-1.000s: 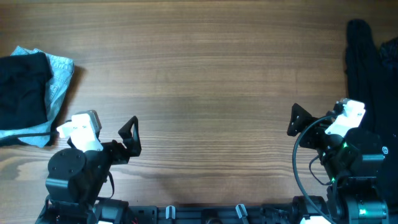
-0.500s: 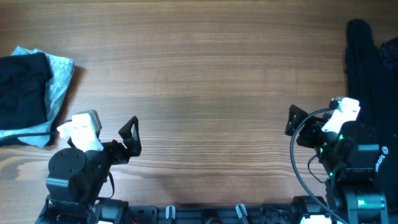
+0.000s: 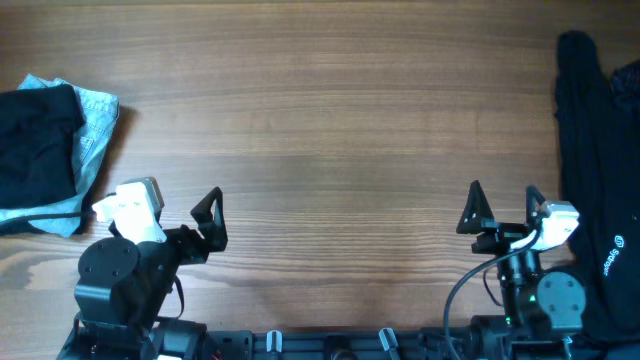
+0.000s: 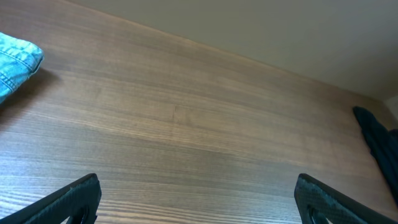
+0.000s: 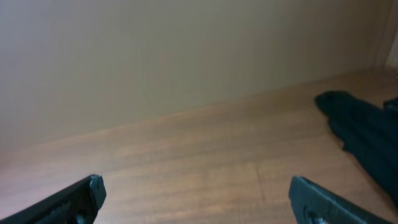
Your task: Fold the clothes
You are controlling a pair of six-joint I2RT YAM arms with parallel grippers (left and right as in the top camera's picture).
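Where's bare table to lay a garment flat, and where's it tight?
The whole middle of the table is bare wood, from the black-and-denim pile at the left edge to the black garment along the right edge. Tight only at the near edge, where the left gripper and right gripper sit, jaws open.

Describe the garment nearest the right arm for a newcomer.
Start at the wooden table's right edge, beside the right pincer. A long black fabric garment lies there with a small white logo. The left pile, unlike it, includes light blue denim.

Wooden table [image 3: 330, 130] meets a plain beige wall [image 5: 155, 56].
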